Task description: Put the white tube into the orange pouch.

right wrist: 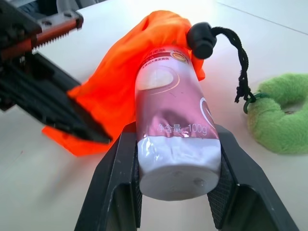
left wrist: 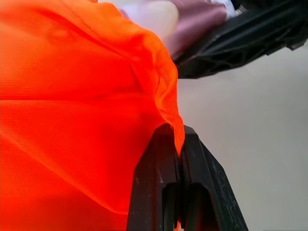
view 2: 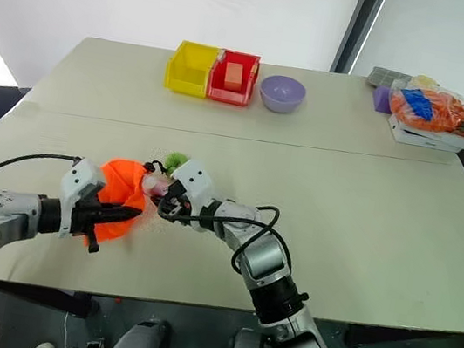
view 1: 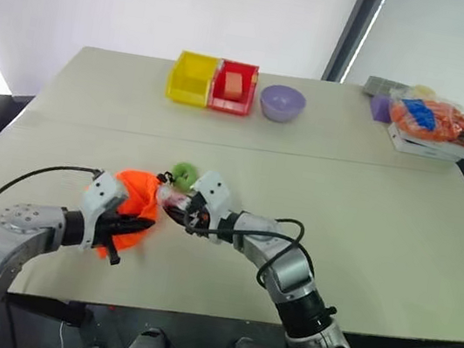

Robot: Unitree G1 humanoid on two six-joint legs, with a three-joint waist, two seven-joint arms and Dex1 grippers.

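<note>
Near the front edge of the desk (view 1: 379, 250), the right claw (right wrist: 175, 192) pinches the white tube (right wrist: 171, 125) by its capped end, its other end nosing into the mouth of the orange pouch (view 1: 133, 198); the left claw (left wrist: 179, 187) is pressed together on a fold of the pouch's rim, holding the fabric up off the desk. Judging by its look, the tube is light and fairly stiff, with a glossy, probably slippery skin, so a grip low on the body near the cap, as now, seems soundest; squeezing mid-body might dent it. The pouch looks thin, limp and light, likely to collapse unless its rim is held, so the hem beside the opening is the place to pinch.

The right wrist view shows the tube's pink label, the black cord and its toggle (right wrist: 202, 39), and the green fuzzy ring (right wrist: 284, 118) lying just beside the pouch; the left wrist view shows the fabric caught between the fingers; the head views show both arms meeting, and the yellow and red bins (view 1: 213, 83), purple bowl (view 1: 281, 102) and clear bag (view 1: 439, 120) well apart at the far side.
</note>
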